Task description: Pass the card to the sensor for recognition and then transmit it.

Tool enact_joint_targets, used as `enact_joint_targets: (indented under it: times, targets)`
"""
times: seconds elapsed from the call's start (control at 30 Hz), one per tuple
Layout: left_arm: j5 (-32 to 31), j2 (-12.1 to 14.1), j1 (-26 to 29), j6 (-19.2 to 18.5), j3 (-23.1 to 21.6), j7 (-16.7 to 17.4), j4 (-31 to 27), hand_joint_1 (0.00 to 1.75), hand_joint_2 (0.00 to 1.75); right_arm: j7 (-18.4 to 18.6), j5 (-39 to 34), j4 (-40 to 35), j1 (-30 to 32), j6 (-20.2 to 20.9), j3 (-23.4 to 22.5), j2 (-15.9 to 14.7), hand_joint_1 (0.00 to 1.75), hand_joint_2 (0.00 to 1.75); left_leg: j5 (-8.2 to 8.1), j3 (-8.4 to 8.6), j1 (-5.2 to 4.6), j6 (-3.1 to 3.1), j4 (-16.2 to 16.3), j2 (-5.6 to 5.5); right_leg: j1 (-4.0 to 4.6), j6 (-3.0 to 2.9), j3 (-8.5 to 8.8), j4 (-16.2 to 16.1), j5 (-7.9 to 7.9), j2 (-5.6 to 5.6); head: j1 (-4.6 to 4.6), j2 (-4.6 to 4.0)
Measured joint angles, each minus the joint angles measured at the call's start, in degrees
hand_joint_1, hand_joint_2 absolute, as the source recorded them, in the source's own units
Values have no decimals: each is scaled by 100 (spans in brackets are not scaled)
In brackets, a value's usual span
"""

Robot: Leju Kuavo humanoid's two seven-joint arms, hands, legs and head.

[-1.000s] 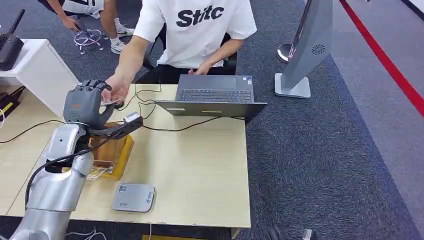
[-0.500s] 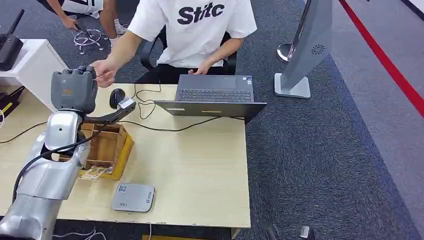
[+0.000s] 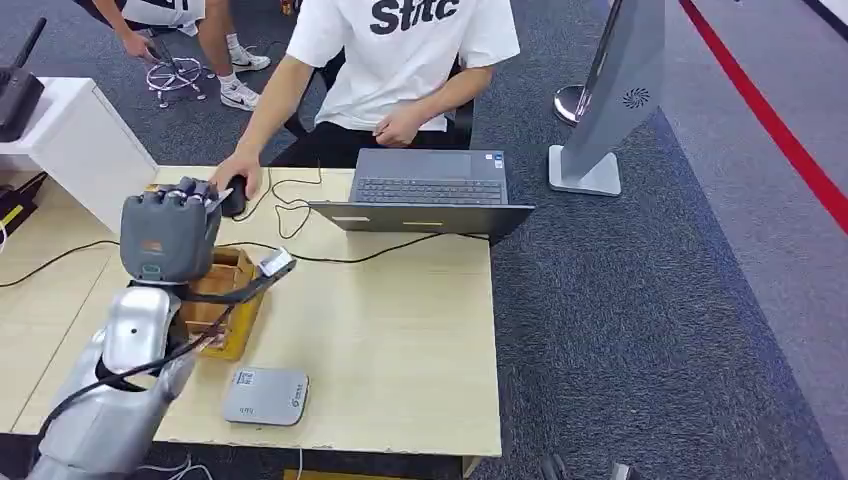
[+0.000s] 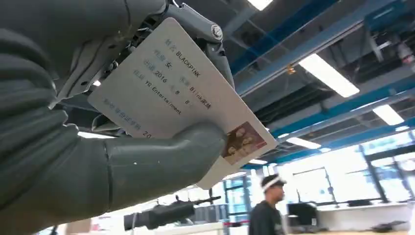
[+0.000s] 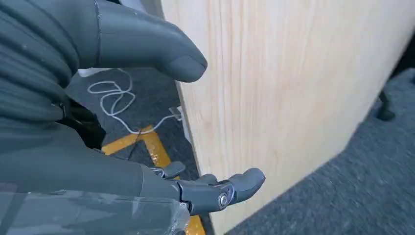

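Over the left part of the counter point(image 3: 400, 330), in the head view, the left robot hand point(image 3: 170, 232) stood raised on its silver arm, knuckles toward the camera and fingers curled, above the wooden box point(image 3: 225, 300). A pale edge of the card point(image 3: 215, 198) showed at its fingertips. A person's hand point(image 3: 237, 172) lay on the black mouse point(image 3: 234, 196) just beyond. The grey sensor point(image 3: 266, 396) sat near the counter's front edge, and the laptop point(image 3: 425, 190) was at the far edge. Compared with 0.5 s earlier, the left robot hand was higher and nearer the box, and the person's hand, then at the robot's fingers, had dropped to the mouse.

From the left wrist, the left robot hand point(image 4: 73, 137) gripped the card point(image 4: 181, 93), its thick thumb point(image 4: 161, 159) pressed across the printed face and darker fingers behind it, with ceiling lights beyond.

From the right wrist, the right robot hand point(image 5: 147, 122) hung beside the counter's wooden side point(image 5: 293, 88), open, thumb and fingers point(image 5: 225, 188) apart, holding nothing.
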Motion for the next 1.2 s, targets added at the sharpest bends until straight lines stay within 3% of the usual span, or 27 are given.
enact_joint_targets:
  times: [0.1, 0.23, 0.4, 0.7, 0.9, 1.07, 1.2]
  targets:
    - [0, -20, 659, 136, -197, -293, -566, 175, 175, -101, -94, -2, 88, 64, -127, -7, 0, 175, -5, 0, 0, -4, -1, 0, 0, 1, -1, -3, -2, 0, -2, 0]
    - [0, -259, 1614, 404, -461, -1036, -882, 175, 175, -201, -216, -7, 201, 166, -312, -30, 0, 175, -11, -1, -2, 3, -1, 6, -1, 5, 0, -4, -4, 3, -2, 0]
    - [2, -293, 2510, 693, -511, -1040, -993, 175, 175, -252, -271, -9, 337, 223, -512, -81, 0, 175, -13, -1, -1, 8, -1, 12, -1, 5, -2, -4, -4, 4, -2, 0]
    - [344, -521, 3129, 553, -308, -1370, -1081, 175, 175, -304, -251, -11, 377, 219, -656, -118, 0, 175, -12, 2, -1, 7, -1, 13, 0, 5, 4, -3, -3, 5, -2, 0]
    - [800, -1096, 3379, 662, 617, -1918, -422, 175, 175, -304, -147, -11, 395, 225, -695, -120, 0, 175, -13, 0, -1, 8, -1, 12, 0, 5, 3, -3, -4, 4, 0, 0]
    - [575, -1820, 3271, 667, 2134, -2790, 369, 175, 175, -278, 43, -22, 390, 201, -695, -120, 0, 175, -12, 2, 0, 8, -1, 12, 0, 5, 3, -3, -3, 2, -2, 0]
    - [472, -2131, 3108, 704, 2807, -2937, 884, 175, 175, -267, 94, -26, 369, 197, -693, -120, 0, 175, -12, 4, 0, 8, -1, 9, 0, 4, 7, -3, -3, 0, 0, 0]
